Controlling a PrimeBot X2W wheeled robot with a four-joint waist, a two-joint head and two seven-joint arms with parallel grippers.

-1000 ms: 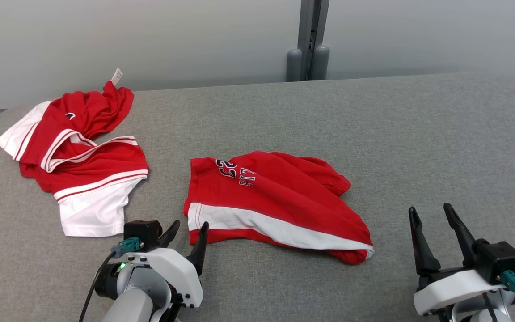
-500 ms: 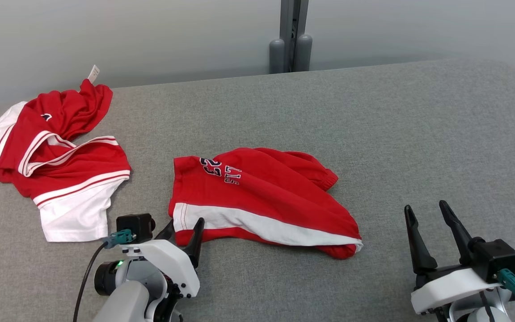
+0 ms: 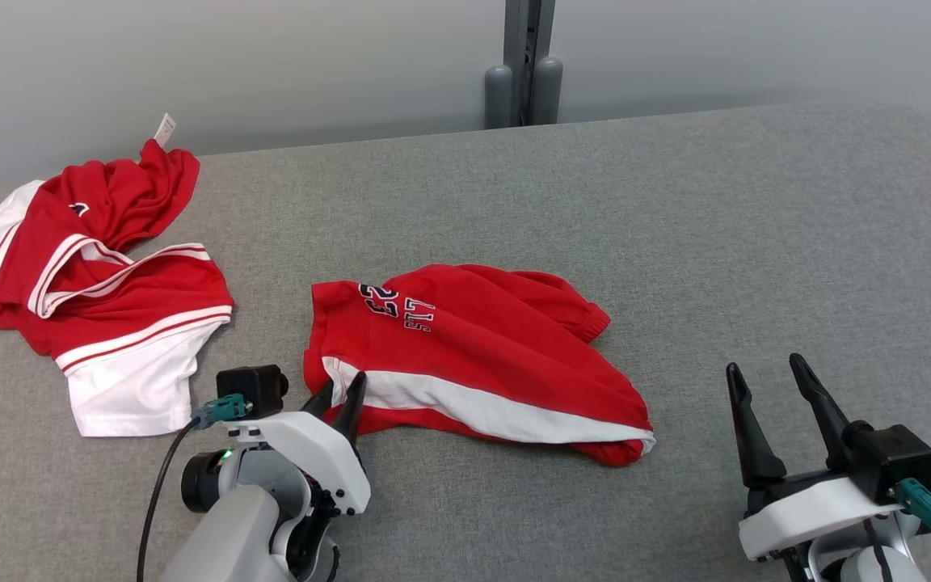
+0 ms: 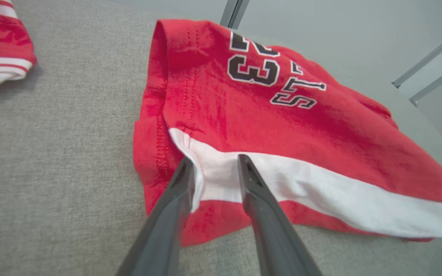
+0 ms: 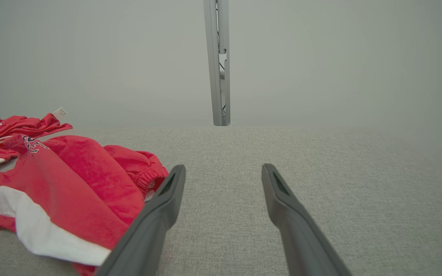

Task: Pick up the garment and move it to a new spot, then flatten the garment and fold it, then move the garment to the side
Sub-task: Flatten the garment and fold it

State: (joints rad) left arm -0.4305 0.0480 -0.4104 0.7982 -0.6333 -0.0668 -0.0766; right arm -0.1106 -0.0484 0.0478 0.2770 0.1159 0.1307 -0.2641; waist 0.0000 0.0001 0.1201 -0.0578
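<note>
Nothing is finished yet: the left tool [image 3: 342, 390] straddles the 8 o'clock corner of the shorts [image 3: 482, 347], grip unclear, while the right tool [image 3: 763, 364] gapes idle.

light: bright, even | shadows: soft | wrist views: wide-angle edge distortion

A crumpled red-and-white jersey [image 3: 110, 299] lies on the grey fabric surface [image 3: 716, 242], to the left of the left claw [image 3: 344, 384] and reaching well beyond it. Its white hem is the part nearest that claw, and a small white tag [image 3: 165, 128] sticks up at its far end. Far beyond both claws, and roughly midway between the left one and the right claw [image 3: 763, 364], a grey post [image 3: 524, 32] with two rounded stubs [image 3: 498, 97] at its foot stands against the pale wall [image 3: 271, 65] behind the surface's far edge.
</note>
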